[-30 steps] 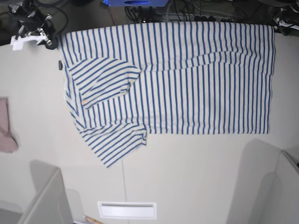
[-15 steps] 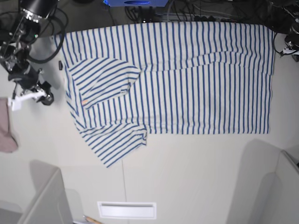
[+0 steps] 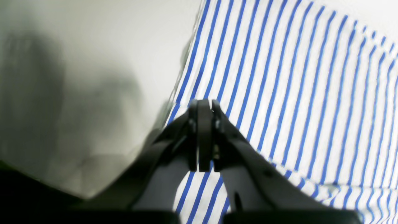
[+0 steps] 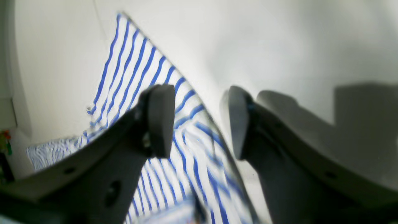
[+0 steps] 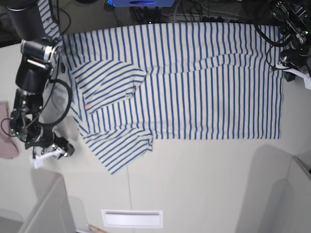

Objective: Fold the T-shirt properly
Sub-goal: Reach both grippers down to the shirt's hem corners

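One T-shirt (image 5: pixel 194 82) is lying spread across the upper half of the table (image 5: pixel 194 194), one sleeve folded over its left part. A pink cloth (image 5: pixel 6 131) is peeking in, cut off at the left edge. The left gripper (image 3: pixel 203 107) is sitting pressed together over the shirt's edge — whether pinching cloth, I cannot tell. The right gripper (image 4: pixel 199 124) is hanging spread beside the blurred lower-left sleeve.

No readable text, labels, brands or numbers anywhere; T-shirt (image 5: pixel 194 77) shows only blue stripes, no print.
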`<state>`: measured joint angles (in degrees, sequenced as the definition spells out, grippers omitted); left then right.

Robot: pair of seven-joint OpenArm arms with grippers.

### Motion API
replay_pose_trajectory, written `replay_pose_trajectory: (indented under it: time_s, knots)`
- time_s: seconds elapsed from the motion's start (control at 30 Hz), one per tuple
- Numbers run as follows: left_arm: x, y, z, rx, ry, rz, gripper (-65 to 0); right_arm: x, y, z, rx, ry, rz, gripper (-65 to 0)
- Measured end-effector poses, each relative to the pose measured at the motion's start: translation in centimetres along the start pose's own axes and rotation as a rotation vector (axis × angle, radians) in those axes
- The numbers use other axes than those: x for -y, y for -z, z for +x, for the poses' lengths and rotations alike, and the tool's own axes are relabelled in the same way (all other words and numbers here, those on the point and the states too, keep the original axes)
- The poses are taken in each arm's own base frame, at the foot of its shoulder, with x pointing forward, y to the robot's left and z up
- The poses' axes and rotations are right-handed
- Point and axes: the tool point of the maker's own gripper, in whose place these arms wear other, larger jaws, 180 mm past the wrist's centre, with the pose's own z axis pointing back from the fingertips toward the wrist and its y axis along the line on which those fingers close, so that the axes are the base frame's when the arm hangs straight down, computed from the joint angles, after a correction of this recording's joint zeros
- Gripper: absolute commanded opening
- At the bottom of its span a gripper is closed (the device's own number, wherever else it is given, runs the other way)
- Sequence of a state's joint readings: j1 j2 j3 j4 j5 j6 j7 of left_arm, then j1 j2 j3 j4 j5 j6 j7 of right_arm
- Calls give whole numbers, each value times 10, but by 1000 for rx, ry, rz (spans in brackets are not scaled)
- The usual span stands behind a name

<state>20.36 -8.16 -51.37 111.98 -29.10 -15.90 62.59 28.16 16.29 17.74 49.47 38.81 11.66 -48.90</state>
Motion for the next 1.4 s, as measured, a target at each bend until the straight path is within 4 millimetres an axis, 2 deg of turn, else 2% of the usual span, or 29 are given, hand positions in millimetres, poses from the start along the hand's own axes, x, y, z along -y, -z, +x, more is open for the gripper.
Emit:
replay_pose_trajectory:
  time_s: [0.07, 0.2, 0.27, 0.37, 0.47, 0.67, 0.83, 0.9, 1.1, 1.23, 1.33, 1.4]
  knots:
    - [-3, -1, -4, -12, 4, 8, -650, 0, 15, 2, -10, 4, -1, -320]
    - [-7, -3, -9, -22, 3, 17, -650, 5, 42, -15, -66, 15, -20, -321]
    - [-19, -7, -6, -5, -14, 51, -650, 2, 50, -15, -46, 0, -19, -321]
    - [-39, -13, -4, -3, -20, 123, -650, -2, 54, -18, -71, -67, -42, -323]
    - [-46, -16, -3, 4, -27, 145, -650, -16, 63, -26, -77, -98, -25, -323]
    - [-53, -17, -5, -5, -18, 177, -650, -37, 72, -38, -114, -182, -11, -324]
    - [-54, -16, -6, -9, -19, 180, -650, -38, 73, -40, -118, -197, -13, -326]
    - [-53, -16, -6, -10, -19, 180, -650, -38, 73, -39, -118, -198, -12, -353]
    - [-50, -12, 3, 14, -31, 171, -650, -35, 73, -43, -130, -212, -24, -539]
    - [-31, -2, 12, -2, 51, 122, -650, -32, 76, -44, -134, -289, -61, -648]
    - [-20, 9, 19, -3, 87, 78, -650, -36, 78, -47, -134, -303, -59, -650]
    - [-20, 16, 18, -13, 66, 72, -650, -38, 79, -48, -135, -303, -56, -650]
